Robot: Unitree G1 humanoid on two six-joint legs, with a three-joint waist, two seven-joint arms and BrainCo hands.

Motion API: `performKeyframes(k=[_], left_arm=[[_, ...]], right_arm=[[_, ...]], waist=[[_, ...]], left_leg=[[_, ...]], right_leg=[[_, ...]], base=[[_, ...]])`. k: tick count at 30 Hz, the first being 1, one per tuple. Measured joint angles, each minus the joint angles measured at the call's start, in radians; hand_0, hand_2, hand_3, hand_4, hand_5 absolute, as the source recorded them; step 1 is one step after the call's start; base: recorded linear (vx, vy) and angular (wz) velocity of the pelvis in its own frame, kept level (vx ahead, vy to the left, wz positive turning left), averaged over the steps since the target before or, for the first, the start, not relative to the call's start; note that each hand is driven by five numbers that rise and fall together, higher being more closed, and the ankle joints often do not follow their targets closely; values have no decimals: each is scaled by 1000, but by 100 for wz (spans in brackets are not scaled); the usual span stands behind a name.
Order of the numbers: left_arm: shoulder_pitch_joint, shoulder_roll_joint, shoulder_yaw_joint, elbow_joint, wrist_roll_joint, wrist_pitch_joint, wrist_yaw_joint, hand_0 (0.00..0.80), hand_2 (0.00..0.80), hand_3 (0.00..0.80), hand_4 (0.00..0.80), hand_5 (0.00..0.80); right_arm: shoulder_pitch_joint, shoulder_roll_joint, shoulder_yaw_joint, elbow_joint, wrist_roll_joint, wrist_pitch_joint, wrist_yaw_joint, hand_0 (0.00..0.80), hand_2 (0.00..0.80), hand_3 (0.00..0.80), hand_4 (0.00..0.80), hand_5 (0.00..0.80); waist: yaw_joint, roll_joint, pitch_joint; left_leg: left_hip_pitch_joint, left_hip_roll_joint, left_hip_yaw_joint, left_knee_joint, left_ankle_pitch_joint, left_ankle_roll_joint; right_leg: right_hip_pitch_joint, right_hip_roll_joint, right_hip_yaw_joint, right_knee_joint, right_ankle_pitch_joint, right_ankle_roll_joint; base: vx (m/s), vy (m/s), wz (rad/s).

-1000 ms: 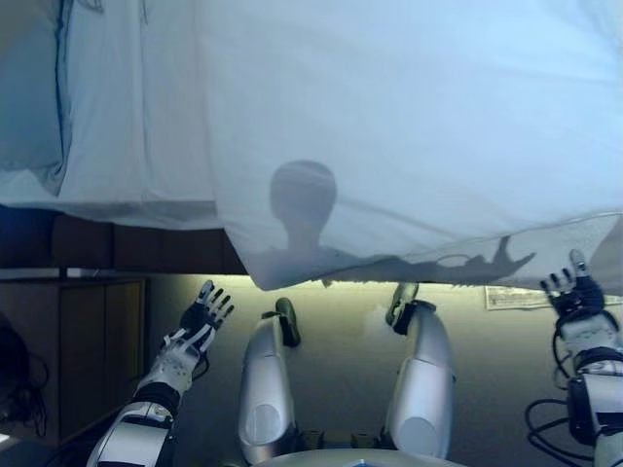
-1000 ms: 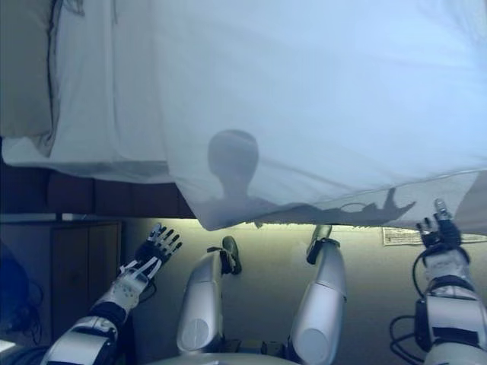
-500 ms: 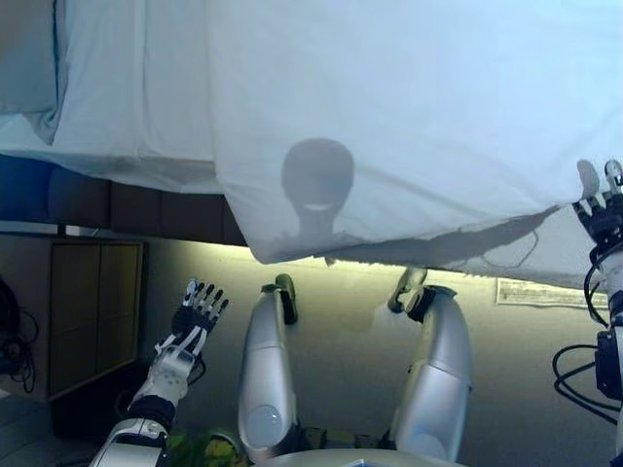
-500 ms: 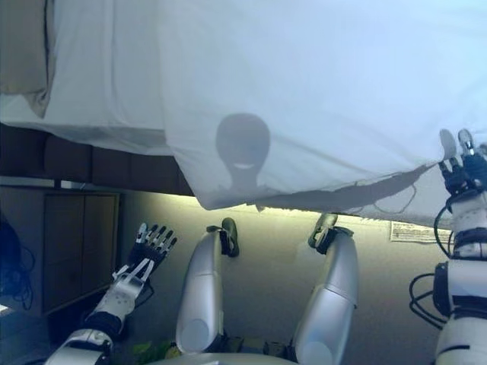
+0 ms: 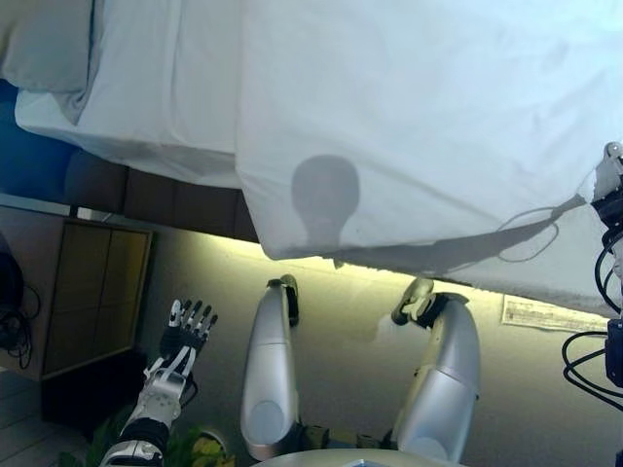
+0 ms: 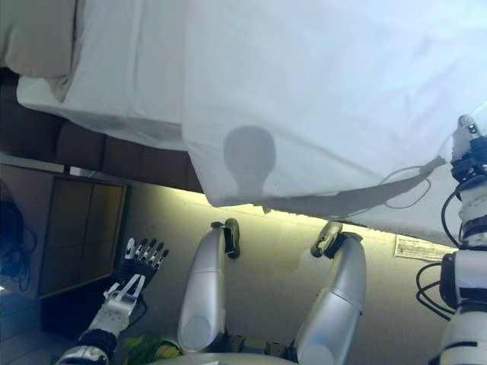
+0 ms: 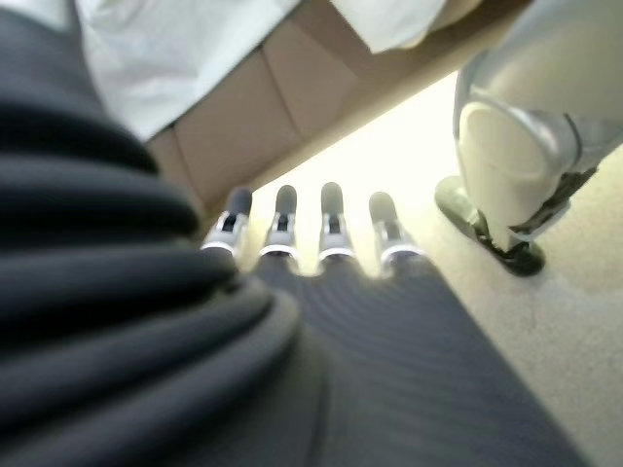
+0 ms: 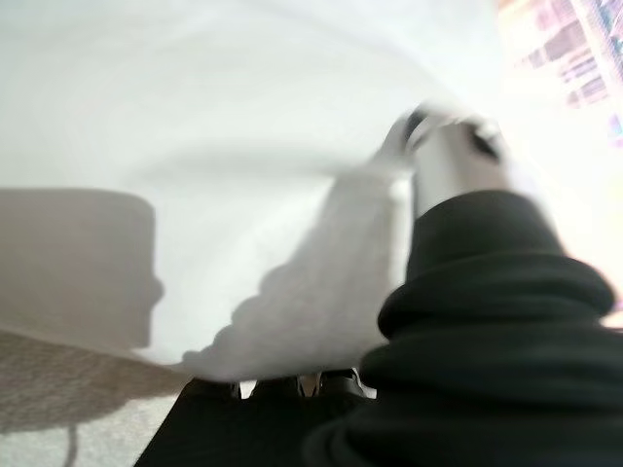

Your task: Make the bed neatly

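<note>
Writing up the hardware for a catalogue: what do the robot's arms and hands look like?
Both arms are silver-grey. The left hand has silver fingers with dark tips and a dark back; a dark ribbed cover wraps the wrist. The right hand looks alike, with black cables looping along its forearm.

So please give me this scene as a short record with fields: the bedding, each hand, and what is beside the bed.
bedding: white duvet hangs over the bed's near edge; a pillow lies at the far left
right hand: right hand at the duvet's edge, cloth over its fingers, grasp unclear
left hand: left hand low over the floor, fingers straight, holds nothing
beside bed: wooden cabinet
</note>
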Motion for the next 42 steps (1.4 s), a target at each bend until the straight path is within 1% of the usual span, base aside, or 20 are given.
performKeyframes(k=[1, 2, 3, 5, 6, 8, 11, 13, 14, 16, 18, 22, 25, 27, 29, 31, 33, 36, 40, 42], left_arm=[[10, -2, 0, -4, 0, 0, -8, 0, 0, 0, 0, 0], [20, 5, 0, -11, 0, -2, -16, 0, 0, 0, 0, 0], [22, 7, 0, -12, 0, -4, -22, 0, 0, 0, 0, 0], [40, -5, -2, -10, 6, -1, -28, 0, 0, 0, 0, 0], [48, -7, -2, -10, 20, -2, -32, 0, 0, 0, 0, 0], [50, -13, -2, -11, 32, -4, -35, 0, 0, 0, 0, 0], [42, -15, -2, -14, 38, -7, -36, 0, 0, 0, 0, 0], [38, -12, -1, -20, 39, -13, -36, 0, 0, 0, 0, 0], [35, -13, -2, -21, 40, -12, -34, 0, 0, 0, 0, 0], [32, -12, -2, -23, 51, -11, -32, 0, 0, 0, 0, 0], [26, -9, -2, -23, 73, -7, -30, 0, 0, 0, 0, 0], [17, 20, -14, -22, 116, 3, -24, 0, 0, 0, 0, 0], [0, 50, -31, -28, 125, 19, -24, 0, 0, 0, 0, 0], [-3, 78, -44, -47, 140, 36, -24, 0, 0, 0, 0, 0], [-19, 96, -47, -71, 148, 55, -29, 0, 0, 0, 0, 0], [-49, 107, -60, -89, 156, 89, -52, 0, 0, 0, 0, 0], [-77, 116, -95, -91, 158, 131, -87, 0, 0, 0, 0, 0], [-116, 117, -140, -94, 156, 229, -154, 0, 0, 0, 0, 0], [-158, 95, -233, -82, 169, 444, -317, 0, 0, 0, 0, 0], [-161, 55, -267, -41, 200, 542, -401, 0, 0, 0, 0, 0]], right_arm=[[11, 0, -1, 0, -11, 4, 5, 800, 800, 800, 800, 800], [33, -1, -6, 0, -21, 5, 9, 800, 800, 800, 800, 800], [48, -2, -8, -3, -27, 6, 15, 800, 800, 800, 800, 800], [62, 14, -7, -14, -33, 9, 38, 800, 800, 800, 800, 800], [75, 15, -7, -14, -41, 13, 46, 800, 800, 800, 800, 800], [92, 16, -7, -16, -49, 16, 58, 800, 800, 800, 800, 800], [128, 22, -9, -23, -50, 23, 85, 800, 800, 800, 800, 800], [160, 34, -11, -35, -51, 24, 97, 800, 800, 800, 800, 800], [171, 44, -13, -40, -53, 25, 100, 800, 800, 800, 800, 800], [207, 58, -14, -56, -53, 37, 108, 800, 800, 800, 800, 800], [229, 62, -17, -57, -53, 45, 116, 800, 800, 800, 800, 800], [266, 103, -25, -58, -53, 55, 137, 800, 800, 800, 800, 800], [289, 126, -25, -62, -53, 57, 149, 800, 800, 800, 800, 800], [310, 144, -25, -79, -53, 57, 150, 800, 800, 800, 800, 800], [328, 160, -24, -101, -53, 56, 149, 800, 800, 800, 800, 800], [342, 175, -21, -103, -53, 56, 138, 800, 800, 800, 800, 800], [344, 189, -7, -107, -53, 57, 130, 800, 800, 800, 800, 800], [344, 209, -1, -132, -53, 57, 115, 800, 800, 800, 800, 800], [344, 221, 47, -145, -58, 70, 94, 800, 800, 800, 800, 800], [344, 235, 69, -160, -58, 80, 84, 800, 800, 800, 800, 800]], waist=[[1, 0, -1], [-6, -5, -3], [-9, -19, -8], [0, -25, -10], [0, -27, -10], [2, -27, -10], [-2, -29, -17], [-5, -46, -42], [-3, -48, -47], [-4, -62, -84], [-8, -65, -108], [-13, -81, -157], [-23, -82, -178], [-27, -81, -209], [-33, -76, -227], [-34, -74, -255], [-36, -76, -288], [-57, -86, -326], [-69, -103, -361], [-88, -117, -383]], left_leg=[[27, 16, 16, -24, 9, 12], [45, 23, 26, -24, 9, 12], [55, 19, 32, -34, 7, 7], [111, 26, 46, -112, 53, 1], [146, 26, 57, -148, 65, -19], [208, 24, 81, -216, 88, -25], [315, 25, 108, -309, 105, -27], [362, 23, 125, -350, 112, -34], [395, 24, 132, -373, 113, -33], [446, 21, 150, -413, 115, -34], [491, 19, 160, -445, 117, -32], [582, 17, 183, -525, 125, -29], [650, 10, 194, -597, 145, -29], [687, 7, 211, -657, 169, -28], [733, -1, 215, -718, 192, -28], [771, -7, 224, -765, 204, -26], [803, -14, 239, -800, 212, -29], [835, -19, 243, -834, 219, -30], [881, -18, 266, -864, 222, -36], [888, -16, 271, -871, 223, -37]], right_leg=[[19, 1, 5, 28, -26, 31], [53, -6, 37, 105, -63, 31], [87, -7, 54, 77, -126, 45], [130, 16, 41, 19, -108, 42], [156, 16, 36, -3, -102, 41], [210, 20, 22, -57, -79, 48], [314, 37, 4, -154, -49, 61], [360, 44, -4, -201, -39, 72], [395, 52, -8, -232, -30, 78], [447, 57, -23, -287, -15, 90], [506, 61, -44, -341, 1, 102], [607, 87, -61, -453, 36, 120], [683, 107, -74, -545, 72, 132], [720, 125, -81, -616, 108, 136], [770, 143, -88, -693, 143, 142], [813, 158, -89, -761, 173, 148], [848, 168, -89, -821, 201, 153], [890, 181, -89, -884, 227, 158], [923, 196, -87, -915, 233, 159], [929, 204, -86, -924, 233, 158]], base=[[53, 82, 14], [53, 79, 32], [44, 63, 29], [59, 55, -5], [67, 51, -9], [69, 50, -4], [101, 39, -9], [125, 35, -6], [49, 25, -9], [35, 19, -6], [100, 2, 1], [100, -12, -3], [80, -2, -4], [76, 9, -8], [82, 29, -7], [92, 44, -7], [91, 49, -11], [86, 40, -4], [86, 9, -10], [104, -35, -8]])
